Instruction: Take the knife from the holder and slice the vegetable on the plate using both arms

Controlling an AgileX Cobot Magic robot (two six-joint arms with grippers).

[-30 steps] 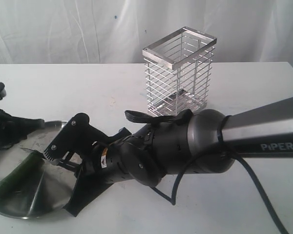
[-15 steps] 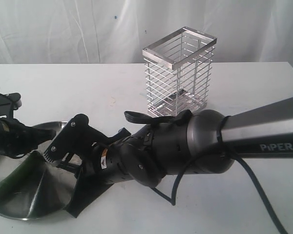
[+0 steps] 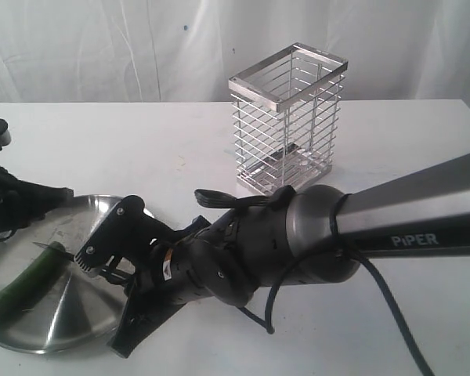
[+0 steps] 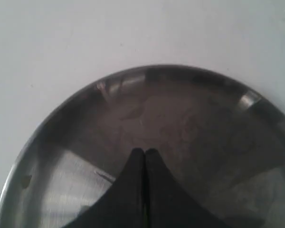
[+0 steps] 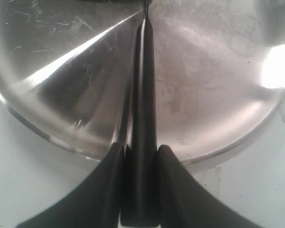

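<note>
One knife [image 5: 143, 95] is clamped in the right end effector [image 5: 140, 148] over the plate [image 5: 218, 95]; the left end effector [image 4: 145, 153] is pressed shut, empty; cucumber [image 3: 27, 282] possibly touched by blade tip.

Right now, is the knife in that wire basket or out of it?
Out: the right gripper holds the knife over the plate, and the holder shows none.

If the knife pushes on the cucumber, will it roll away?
Probably a little: the cucumber is round and slim, lying on the smooth shiny plate, so it may roll or slide. It looks stiff, since it lies straight.
</note>
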